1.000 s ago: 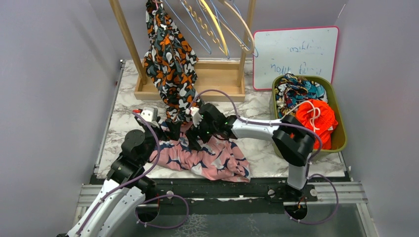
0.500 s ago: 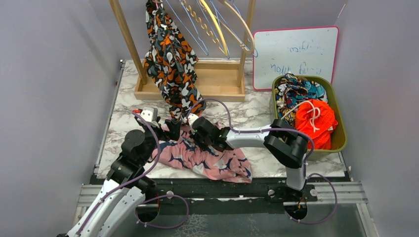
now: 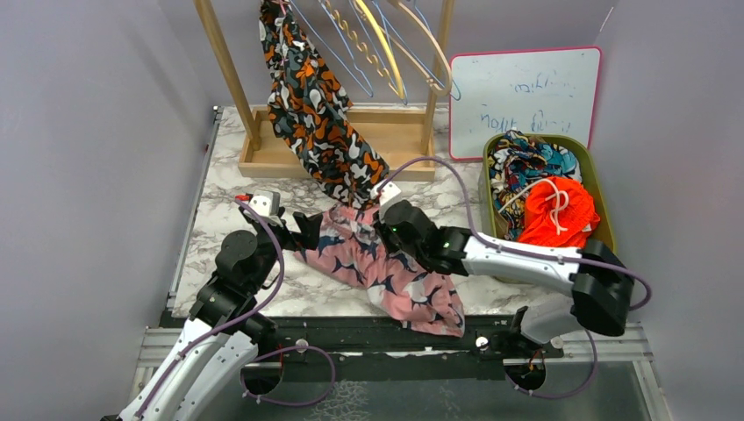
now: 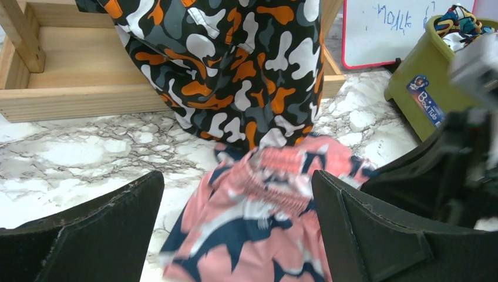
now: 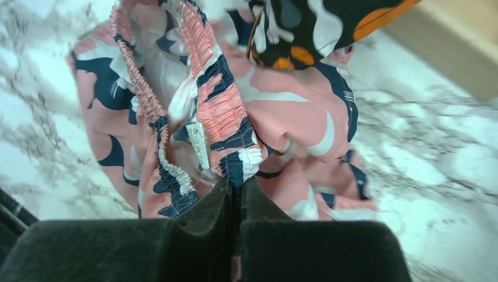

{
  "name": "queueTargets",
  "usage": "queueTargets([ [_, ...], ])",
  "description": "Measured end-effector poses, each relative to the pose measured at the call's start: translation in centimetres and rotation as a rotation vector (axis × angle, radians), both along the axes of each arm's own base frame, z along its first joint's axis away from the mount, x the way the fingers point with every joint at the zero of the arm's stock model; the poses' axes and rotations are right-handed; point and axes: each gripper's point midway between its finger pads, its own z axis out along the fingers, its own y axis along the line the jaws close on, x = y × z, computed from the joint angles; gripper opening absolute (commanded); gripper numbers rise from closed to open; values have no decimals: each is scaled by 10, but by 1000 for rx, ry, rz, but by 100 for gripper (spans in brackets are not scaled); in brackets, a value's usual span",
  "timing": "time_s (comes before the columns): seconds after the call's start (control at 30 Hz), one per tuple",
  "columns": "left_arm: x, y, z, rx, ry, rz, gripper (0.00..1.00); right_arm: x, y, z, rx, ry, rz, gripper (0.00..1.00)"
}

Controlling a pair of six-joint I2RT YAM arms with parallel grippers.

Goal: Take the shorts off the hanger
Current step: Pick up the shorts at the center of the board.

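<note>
We see our right fingers (image 5: 197, 232) pinched tight on waistband of the pink-print shorts (image 5: 293, 120), w/ blotch-print shorts (image 5: 311, 26) at far edge, marble table (image 5: 452, 170) beneath.

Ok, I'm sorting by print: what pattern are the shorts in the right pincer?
The shorts are pink with navy blotches, clearest in the right wrist view.

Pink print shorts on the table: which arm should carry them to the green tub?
Right. The right gripper is shut on the waistband of the pink print shorts, and the green tub sits on that side. The left gripper stands open, holding nothing.
</note>
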Motion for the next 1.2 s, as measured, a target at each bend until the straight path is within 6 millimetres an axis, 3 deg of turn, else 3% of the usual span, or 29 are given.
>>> queueTargets([
  [0.13, 0, 0, 0, 0, 0, 0, 99, 10, -21, 32, 38, -80, -105, 5],
  [0.17, 0, 0, 0, 0, -1, 0, 99, 9, -25, 33, 35, -84, -110, 12],
  [0.23, 0, 0, 0, -1, -2, 0, 99, 6, -28, 31, 30, -68, -97, 40],
  [0.47, 0, 0, 0, -1, -1, 0, 99, -41, -1, -12, 38, 142, 162, 78],
  [0.6, 0, 0, 0, -1, -1, 0, 99, -52, 3, -44, -20, 236, 204, 99],
  [0.87, 0, 0, 0, -1, -1, 0, 99, -51, -4, -84, -148, 316, 157, 99],
  [0.93, 0, 0, 0, -1, -1, 0, 99, -48, -7, -98, -197, 319, 121, 87],
  [0.97, 0, 0, 0, -1, -1, 0, 99, -46, -11, -109, -236, 317, 95, 76],
  [1.2, 1, 0, -2, 3, 6, 0, 99, -40, -8, -110, -236, 272, 38, 13],
])
